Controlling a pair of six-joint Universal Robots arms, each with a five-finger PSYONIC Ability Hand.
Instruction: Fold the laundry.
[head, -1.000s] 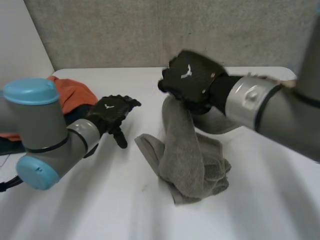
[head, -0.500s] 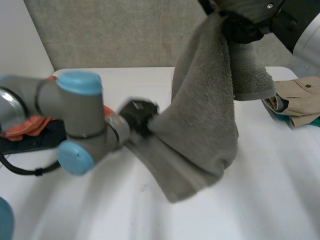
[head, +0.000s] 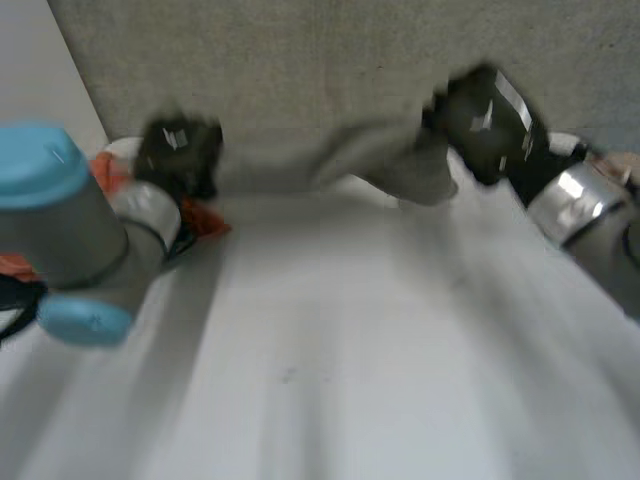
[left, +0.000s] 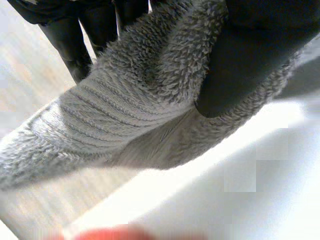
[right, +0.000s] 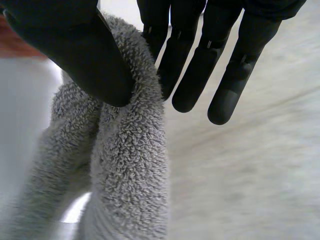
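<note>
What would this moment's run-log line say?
task: fold laundry | left robot hand: pinches grey towel | right robot hand: pinches same towel | towel: held between hands, above table

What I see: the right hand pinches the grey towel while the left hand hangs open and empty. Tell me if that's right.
Not quite. The left hand is not open and empty: the left wrist view shows its thumb and fingers pinching the towel too. The right hand does pinch the towel, as you said.
</note>
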